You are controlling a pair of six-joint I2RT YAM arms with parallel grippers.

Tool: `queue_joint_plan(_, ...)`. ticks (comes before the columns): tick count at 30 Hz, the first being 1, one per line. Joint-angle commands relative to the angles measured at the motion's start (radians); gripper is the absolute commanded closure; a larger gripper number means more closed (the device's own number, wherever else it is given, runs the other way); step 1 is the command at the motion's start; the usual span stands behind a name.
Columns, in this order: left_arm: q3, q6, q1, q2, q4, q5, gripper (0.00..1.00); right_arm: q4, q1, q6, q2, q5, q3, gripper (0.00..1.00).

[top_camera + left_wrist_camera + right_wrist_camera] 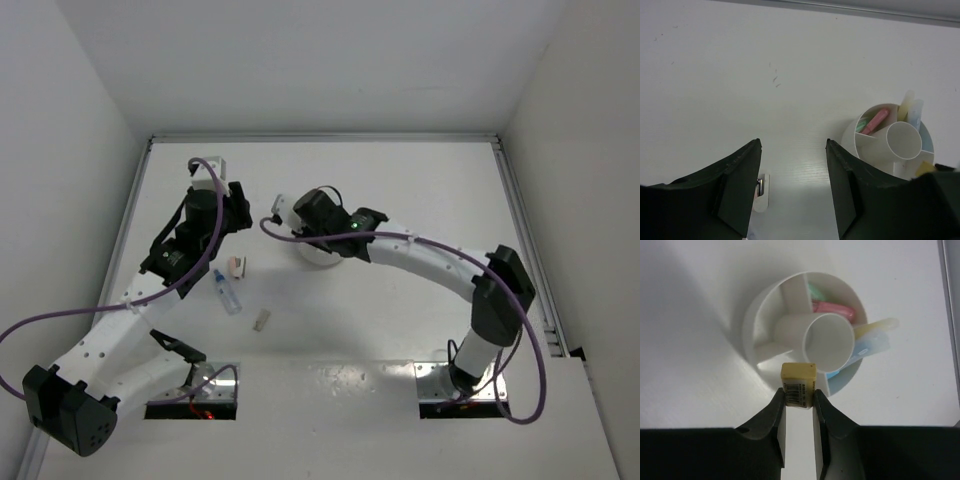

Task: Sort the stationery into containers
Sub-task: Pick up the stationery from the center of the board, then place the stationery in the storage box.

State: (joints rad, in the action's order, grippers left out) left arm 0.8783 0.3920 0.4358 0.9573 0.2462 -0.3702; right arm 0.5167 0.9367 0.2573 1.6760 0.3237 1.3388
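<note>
While the right gripper [799, 392] pinches a tan eraser block [798, 377] between its two fingers, the relation that matters is where that block hangs against the white bowl [749, 332]. In the right wrist view the block sits at the bowl's near rim, with the centre cup [827, 342] just beyond it and a little to the right. The compartment under its far end, left of a short divider, looks bare. The pink stick [835, 310] and green stick [815, 291] lie in the far compartment, and the yellow stick [877, 327] and blue stick [870, 346] lean out on the right. The block's long axis runs along the fingers, pointing out toward the bowl, with its barcoded face to the camera. Whether it is fully inside the rim or straddling it cannot be told from this angle. A release therefore probably calls for a small push forward and slightly left, away from the divider, before the fingers part.

The left gripper [793, 143] stands spread with nothing between its fingers, over the table [790, 75] to the left of the bowl. From above, the loose items lie on its side: a small pale item with a metal part, the clear blue-capped tube [227, 292] lying aslant, and a small tan piece [262, 320] nearest the bases. For those, the left arm is the nearer one.
</note>
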Motion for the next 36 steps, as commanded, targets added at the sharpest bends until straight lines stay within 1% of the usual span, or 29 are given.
queue_joint_plan(1, -0.004, -0.016, -0.011, -0.02, -0.021, 0.005, 0.4, 0.023, -0.038, -0.07, 0.093, 0.077, 0.088, 0.99)
queue_joint_plan(3, -0.004, -0.016, -0.011, -0.02, -0.021, 0.014, 0.4, 0.045, -0.073, -0.111, 0.137, 0.077, 0.152, 1.0)
queue_joint_plan(4, -0.004, -0.016, -0.011, -0.02, -0.021, 0.014, 0.4, 0.066, -0.097, -0.125, 0.154, 0.04, 0.205, 1.0)
queue_joint_plan(5, -0.004, -0.016, -0.011, -0.02, -0.021, 0.023, 0.4, 0.11, -0.11, -0.148, 0.169, 0.022, 0.229, 1.0)
queue_joint_plan(8, -0.004, -0.016, -0.011, -0.02, -0.021, 0.024, 0.4, 0.166, -0.14, -0.179, 0.189, -0.063, 0.275, 1.0)
queue_joint_plan(10, -0.004, -0.016, -0.011, -0.02, -0.021, 0.033, 0.4, 0.187, -0.153, -0.188, 0.177, -0.112, 0.275, 1.0)
queue_joint_plan(12, -0.004, -0.016, -0.011, -0.02, -0.021, 0.033, 0.4, 0.187, -0.162, -0.188, 0.151, -0.129, 0.275, 1.0)
queue_joint_plan(15, -0.004, -0.016, -0.011, -0.02, -0.021, 0.033, 0.4, 0.197, -0.182, -0.188, 0.127, -0.153, 0.24, 1.0)
queue_joint_plan(17, -0.004, -0.016, -0.011, -0.02, -0.021, 0.033, 0.4, 0.207, -0.182, -0.188, 0.111, -0.176, 0.215, 1.0)
queue_joint_plan(18, -0.004, -0.016, -0.011, -0.02, -0.021, 0.033, 0.4, 0.207, -0.182, -0.179, 0.097, -0.214, 0.215, 1.0)
queue_joint_plan(21, -0.004, -0.016, -0.011, -0.02, -0.021, 0.033, 0.4, 0.236, -0.182, -0.179, 0.085, -0.244, 0.191, 1.0)
queue_joint_plan(26, -0.004, -0.016, -0.011, -0.02, -0.021, 0.033, 0.4, 0.238, -0.191, -0.159, 0.076, -0.253, 0.154, 1.0)
queue_joint_plan(32, -0.004, -0.016, -0.011, -0.02, -0.021, 0.033, 0.4, 0.256, -0.2, -0.135, 0.136, -0.264, 0.154, 1.0)
queue_joint_plan(36, -0.004, -0.016, -0.011, -0.02, -0.021, 0.033, 0.4, 0.23, -0.2, -0.125, 0.159, -0.252, 0.163, 0.99)
